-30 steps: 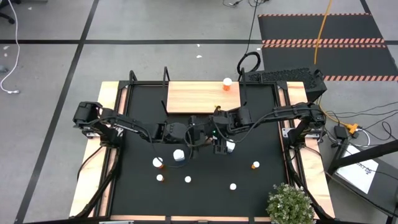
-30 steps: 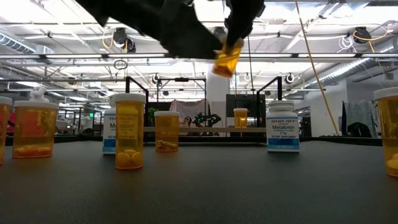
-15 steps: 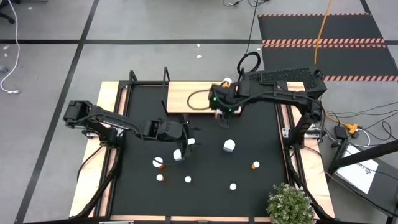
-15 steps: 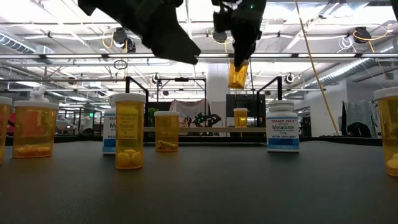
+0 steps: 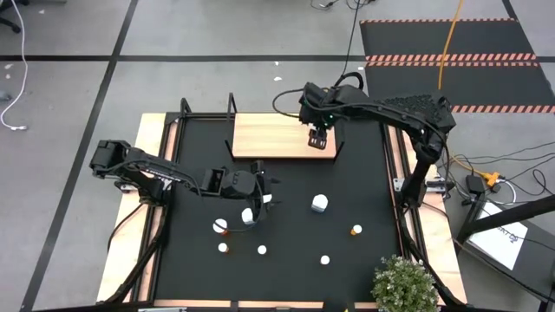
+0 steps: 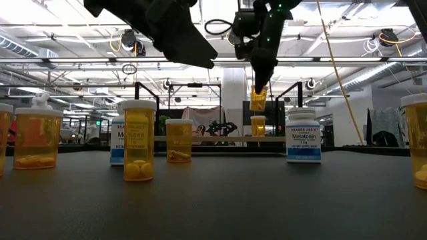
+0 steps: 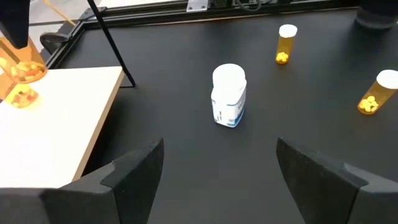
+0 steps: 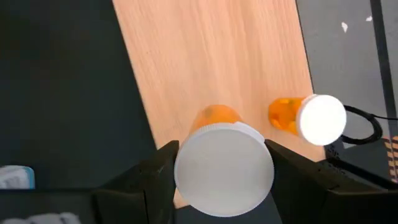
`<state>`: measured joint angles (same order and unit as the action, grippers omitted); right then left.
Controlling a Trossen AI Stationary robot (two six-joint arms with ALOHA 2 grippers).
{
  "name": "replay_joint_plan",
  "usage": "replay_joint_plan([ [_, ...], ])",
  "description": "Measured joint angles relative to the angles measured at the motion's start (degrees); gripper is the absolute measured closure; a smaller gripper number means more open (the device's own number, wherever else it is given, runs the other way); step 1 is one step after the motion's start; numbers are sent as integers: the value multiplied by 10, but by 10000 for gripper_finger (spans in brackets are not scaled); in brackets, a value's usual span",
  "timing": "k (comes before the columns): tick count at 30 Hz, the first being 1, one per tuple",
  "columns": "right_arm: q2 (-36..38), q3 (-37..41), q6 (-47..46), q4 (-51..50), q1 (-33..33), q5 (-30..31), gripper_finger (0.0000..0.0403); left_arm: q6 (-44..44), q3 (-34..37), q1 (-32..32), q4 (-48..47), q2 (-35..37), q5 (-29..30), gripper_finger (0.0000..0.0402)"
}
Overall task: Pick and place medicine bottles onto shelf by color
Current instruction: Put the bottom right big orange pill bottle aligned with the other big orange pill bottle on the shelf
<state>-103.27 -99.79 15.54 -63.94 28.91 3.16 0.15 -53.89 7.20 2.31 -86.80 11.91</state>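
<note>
From above, my right gripper (image 5: 317,139) covers the bottle it carries, so only my wrist camera shows the white cap (image 8: 224,169), and that cap hides nearly all of the orange body beneath it. The second bottle on the shelf (image 5: 269,136) is also lost under my arm in the overhead picture. In the level view, both arms run off the top edge, and two bottles (image 6: 420,141) at the outer edges are cut in half. The labels on the white bottles (image 6: 303,136) can be read past the brand line, to the word Melatonin. My left fingers (image 7: 134,171) are cropped at the bottom.
</note>
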Motion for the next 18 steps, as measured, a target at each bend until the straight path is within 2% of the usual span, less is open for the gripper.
replay_joint_plan([
  [11,-43,0,48,-6,5,21,190,0,0,0,3,0,0,89],
  [18,-45,15,79,12,7,28,190,-1,0,1,3,0,0,89],
])
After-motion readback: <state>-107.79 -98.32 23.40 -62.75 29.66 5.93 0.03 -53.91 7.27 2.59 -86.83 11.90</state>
